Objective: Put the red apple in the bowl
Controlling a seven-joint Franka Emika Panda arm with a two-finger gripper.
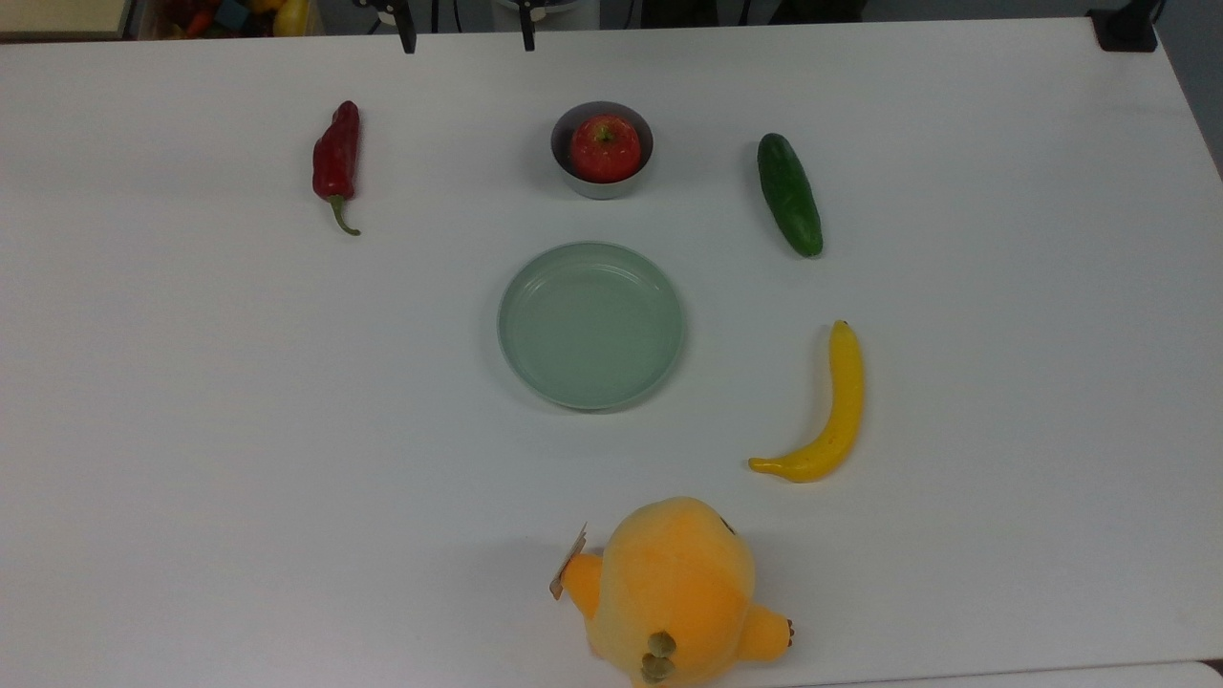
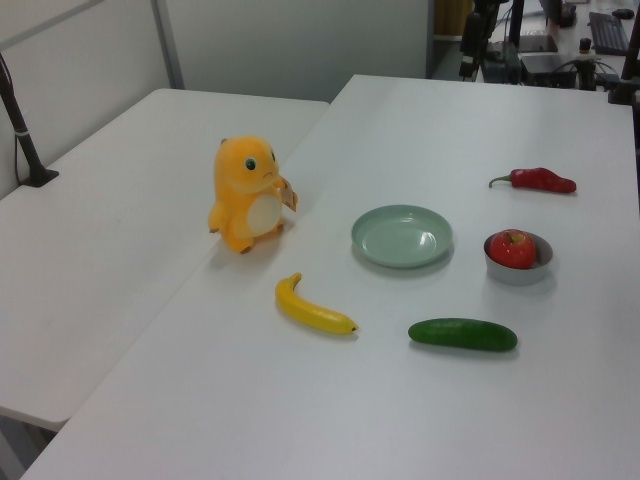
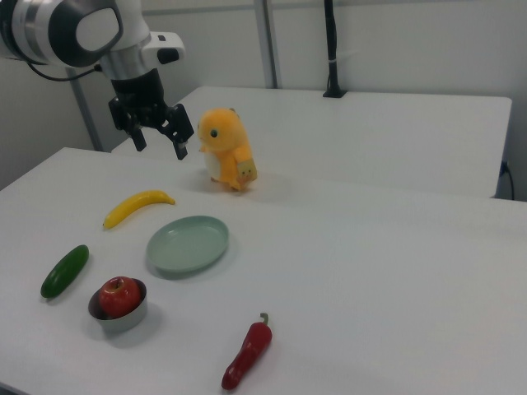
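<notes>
Glossy red apple (image 1: 605,147) in smooth grey bowl (image 1: 576,178); fuzzy plush toy (image 1: 674,588), matt white table (image 1: 287,430).

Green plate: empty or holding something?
Empty. The green plate shows only bare glaze; the red apple sits in the bowl instead.

claw (image 3: 160,141) raised, fingers apart — empty

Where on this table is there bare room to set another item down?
Widest bare patch: the top view's left, below the chili pepper, beside the plate. The top view's far right, beyond cucumber and banana, is bare too. Tightest: between the bowl and plate.
</notes>
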